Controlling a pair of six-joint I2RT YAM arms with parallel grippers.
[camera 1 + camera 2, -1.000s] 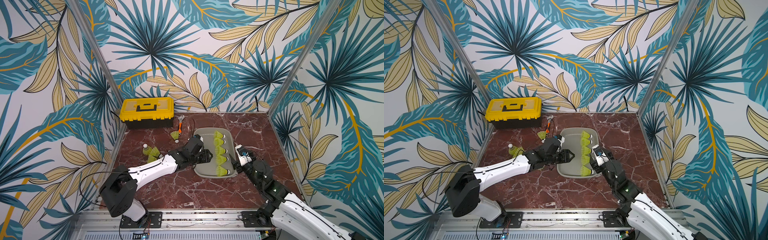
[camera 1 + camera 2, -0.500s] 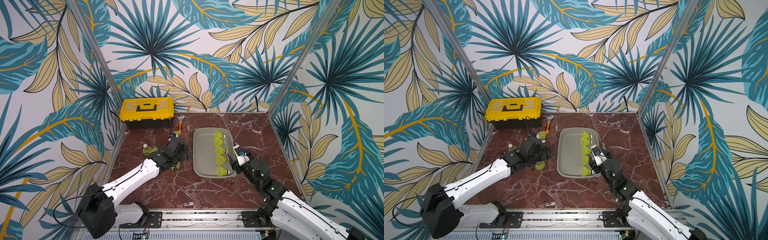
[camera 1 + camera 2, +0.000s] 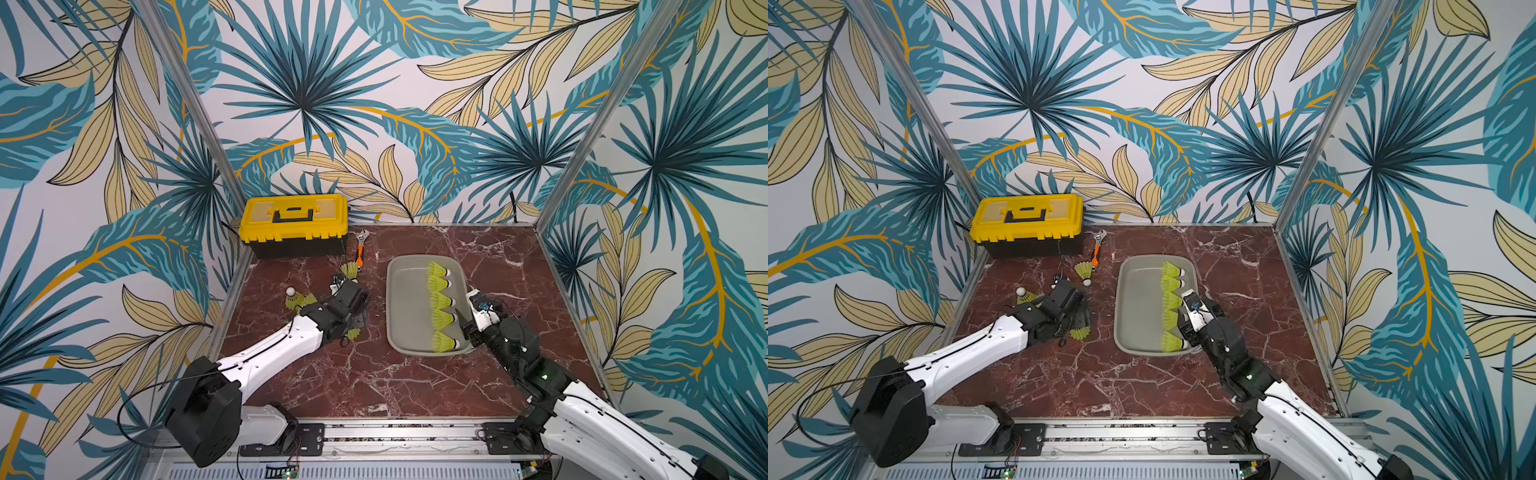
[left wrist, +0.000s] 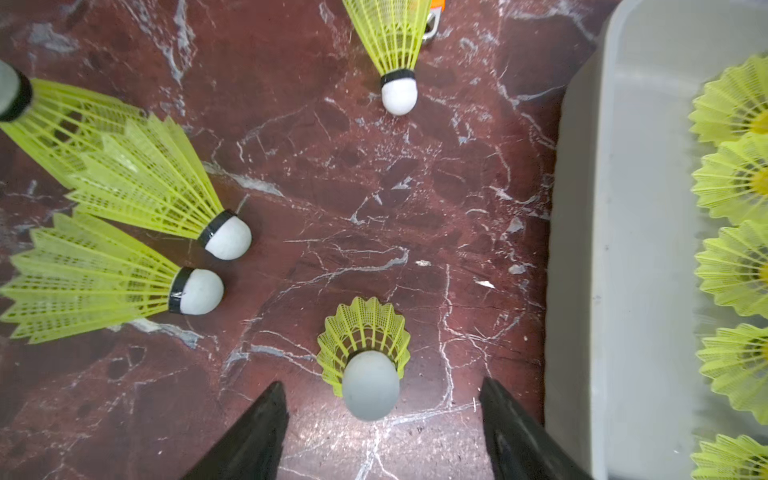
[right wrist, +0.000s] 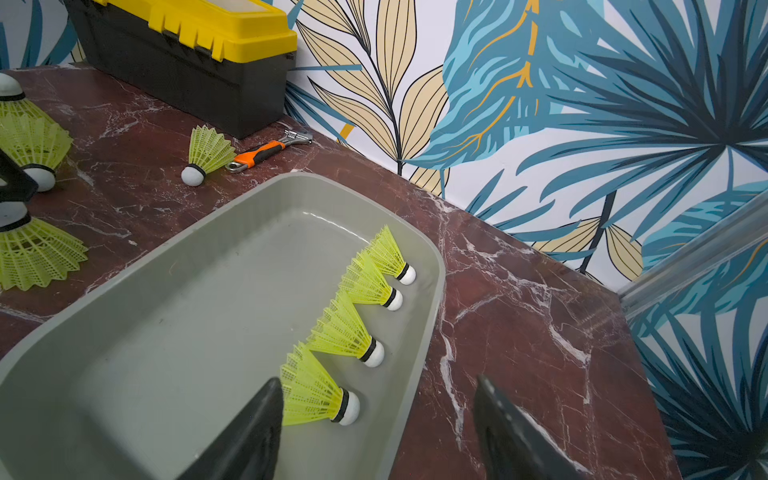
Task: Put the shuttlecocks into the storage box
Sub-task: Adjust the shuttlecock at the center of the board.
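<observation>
Shuttlecocks (image 3: 438,301) — five lie in a row along the right side of the storage box (image 3: 405,303) in both top views. Five more sit loose on the table (image 3: 415,386) left of it, with my left arm (image 3: 270,353) stretched low over those.

Left wrist: my left claw (image 4: 382,384) gapes wide and empty over an upright shuttlecock (image 4: 365,345) near the box. I judge this the picking step — next I should drop straight and pinch its cork (image 4: 370,392).

Right wrist: my right claw (image 5: 378,384), wide and empty, straddles the box's right rim.
</observation>
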